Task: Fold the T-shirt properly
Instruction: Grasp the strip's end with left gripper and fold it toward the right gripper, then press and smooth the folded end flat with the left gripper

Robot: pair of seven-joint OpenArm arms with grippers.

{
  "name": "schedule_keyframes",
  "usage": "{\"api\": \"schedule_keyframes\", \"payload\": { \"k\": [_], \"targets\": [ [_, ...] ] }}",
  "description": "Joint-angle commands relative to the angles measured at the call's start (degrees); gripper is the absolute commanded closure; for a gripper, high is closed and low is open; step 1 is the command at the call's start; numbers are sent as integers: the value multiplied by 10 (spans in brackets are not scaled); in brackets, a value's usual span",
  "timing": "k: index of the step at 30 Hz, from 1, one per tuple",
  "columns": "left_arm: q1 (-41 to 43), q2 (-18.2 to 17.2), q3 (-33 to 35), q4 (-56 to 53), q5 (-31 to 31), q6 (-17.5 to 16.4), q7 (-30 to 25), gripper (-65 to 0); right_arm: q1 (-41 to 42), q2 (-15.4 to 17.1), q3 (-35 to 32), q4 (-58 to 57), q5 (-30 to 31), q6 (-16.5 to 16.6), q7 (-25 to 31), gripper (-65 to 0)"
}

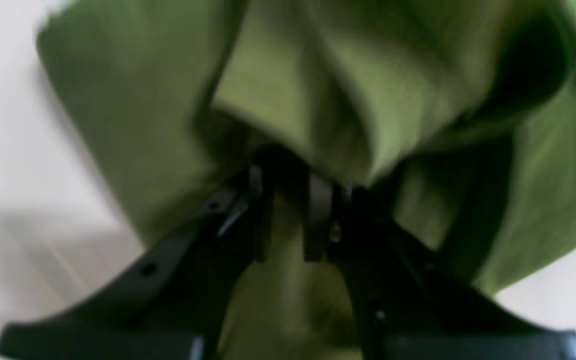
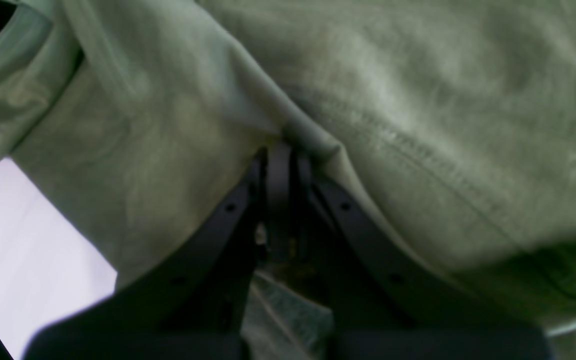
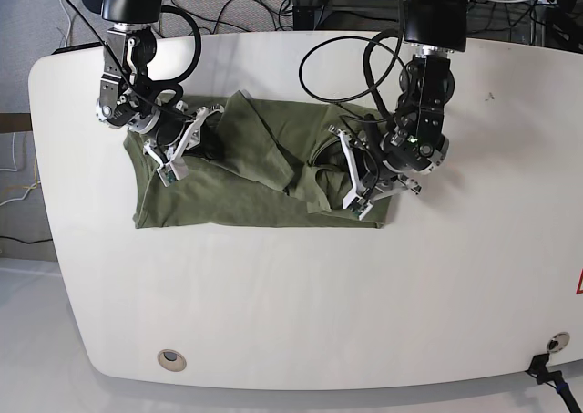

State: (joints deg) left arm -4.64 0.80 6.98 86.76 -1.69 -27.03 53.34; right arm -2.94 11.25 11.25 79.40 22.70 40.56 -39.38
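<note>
The olive-green T-shirt lies on the white table, its upper part bunched and lifted between the two arms. My left gripper, on the right of the base view, is shut on a fold of the shirt. In its wrist view the closed gripper pinches hanging cloth. My right gripper, on the left of the base view, is shut on the shirt's upper left part. Its wrist view shows the closed gripper clamping a hemmed edge of cloth.
Black cables loop over the table's far side behind the arms. A round grommet sits near the front left edge. A small black clamp is at the front right corner. White tabletop lies in front of the shirt.
</note>
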Motion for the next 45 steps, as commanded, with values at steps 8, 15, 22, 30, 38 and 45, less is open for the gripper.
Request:
{"api": "schedule_keyframes", "payload": {
  "k": [8,15,22,30,38,45],
  "targets": [
    [-83,62,89,-41,-6,-4,-11,-80,-7,2,-2,-4,-41,-6,-48,0],
    [-83,72,127,15,-6,-4,-11,-80,-7,2,-2,-4,-41,-6,-48,0],
    [-65,-8,56,101,-7,-4,-23,-80,-6,2,-1,-4,-41,-6,-48,0],
    [-13,-67,-9,86,-8,-54,-51,-82,-4,1,-1,-4,-41,-6,-48,0],
    [-1,-37,7,87,-41,-84,-50,-224,-5,-6,-2,-4,-41,-6,-48,0],
    [-12,-41,135,116,-64,-84,0,-219,-5,-7,-2,-4,-41,-6,-48,0]
  ]
}}
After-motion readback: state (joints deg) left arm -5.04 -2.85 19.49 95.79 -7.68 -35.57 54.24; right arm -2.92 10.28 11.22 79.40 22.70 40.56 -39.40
